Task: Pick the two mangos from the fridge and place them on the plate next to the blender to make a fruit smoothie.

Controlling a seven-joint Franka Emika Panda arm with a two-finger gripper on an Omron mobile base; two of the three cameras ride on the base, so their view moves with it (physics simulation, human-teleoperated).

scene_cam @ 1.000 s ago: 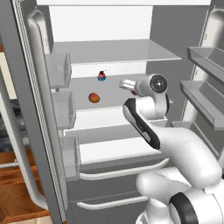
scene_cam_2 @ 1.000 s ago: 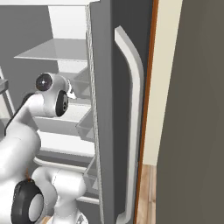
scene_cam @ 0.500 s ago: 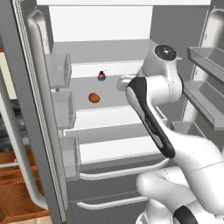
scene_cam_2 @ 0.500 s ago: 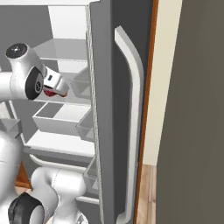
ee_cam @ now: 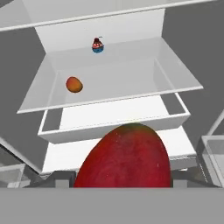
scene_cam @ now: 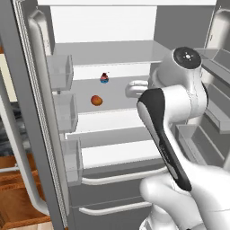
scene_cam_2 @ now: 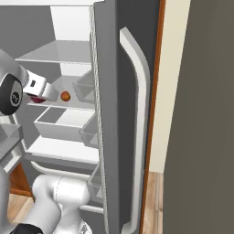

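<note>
Lifted and drawn back from the shelf since a second ago, the hand [scene_cam_2: 45, 94] grips the deep red smooth mango [ee_cam: 124, 157], presumably to carry it clear of the tall grey fridge [scene_cam: 112, 27]. Beyond it, the small orange mango [ee_cam: 74, 84] lies on the glass shelf [ee_cam: 131, 83], the blue-based cupcake-like item [ee_cam: 97, 45] farther back.

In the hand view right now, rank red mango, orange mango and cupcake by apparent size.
1. Red mango, largest, though it sits right at the camera.
2. Orange mango.
3. Cupcake, slightly smaller and farther back.
</note>
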